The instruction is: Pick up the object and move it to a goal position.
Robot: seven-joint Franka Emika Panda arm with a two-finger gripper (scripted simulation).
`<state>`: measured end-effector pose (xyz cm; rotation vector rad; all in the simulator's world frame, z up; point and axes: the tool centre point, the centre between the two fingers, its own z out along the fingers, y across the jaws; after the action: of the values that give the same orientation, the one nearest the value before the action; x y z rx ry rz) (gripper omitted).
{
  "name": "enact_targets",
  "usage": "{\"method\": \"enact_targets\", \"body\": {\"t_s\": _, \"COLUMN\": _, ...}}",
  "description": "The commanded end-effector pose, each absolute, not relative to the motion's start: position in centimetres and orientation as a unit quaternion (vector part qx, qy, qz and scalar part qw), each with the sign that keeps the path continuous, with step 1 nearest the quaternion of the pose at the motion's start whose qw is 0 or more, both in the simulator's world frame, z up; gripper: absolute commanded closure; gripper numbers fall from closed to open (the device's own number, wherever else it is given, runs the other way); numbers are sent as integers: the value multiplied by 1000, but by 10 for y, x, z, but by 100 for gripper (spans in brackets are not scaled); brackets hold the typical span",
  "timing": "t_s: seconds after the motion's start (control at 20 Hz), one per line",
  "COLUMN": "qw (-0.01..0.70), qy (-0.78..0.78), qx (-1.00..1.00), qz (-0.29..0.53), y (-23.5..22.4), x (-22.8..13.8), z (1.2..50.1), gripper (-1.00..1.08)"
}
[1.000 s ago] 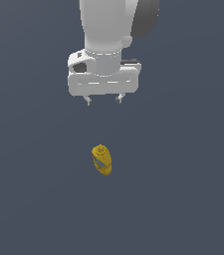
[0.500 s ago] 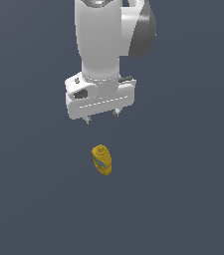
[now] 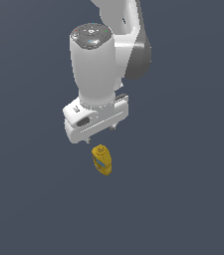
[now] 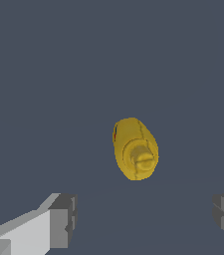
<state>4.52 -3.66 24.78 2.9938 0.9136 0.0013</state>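
While the gripper [image 3: 102, 136] hangs spread, the bottle [image 3: 101, 160] stands upright, nozzle upward.

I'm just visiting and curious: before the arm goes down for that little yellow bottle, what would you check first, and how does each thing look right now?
1. Tool open: ok, its fingers stand wide apart in the wrist view.
2. Gap wider than the yellow bottle: ok.
3. Bottle between the fingers: not ok, it still sits ahead of them, untouched.
4. Tool above the bottle: roughly ok in the exterior view; exact alignment cannot tell.
5. Bottle upright, cap facing the wrist camera: ok.
6. Goal position visible: cannot tell, no marker shows in either view.
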Motion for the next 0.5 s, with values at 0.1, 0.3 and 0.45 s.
{"method": "enact_targets", "body": {"t_s": 0.1, "qw": 3, "qy": 326, "qx": 945, "qz": 0, "y": -39, "x": 56, "z": 234, "gripper": -92}}
{"method": "enact_targets", "body": {"t_s": 0.3, "qw": 1, "qy": 344, "qx": 939, "qz": 0, "y": -40, "x": 61, "z": 225, "gripper": -92}}
{"method": "enact_targets", "body": {"t_s": 0.45, "qw": 0, "qy": 352, "qx": 936, "qz": 0, "y": -41, "x": 64, "z": 222, "gripper": -92}}
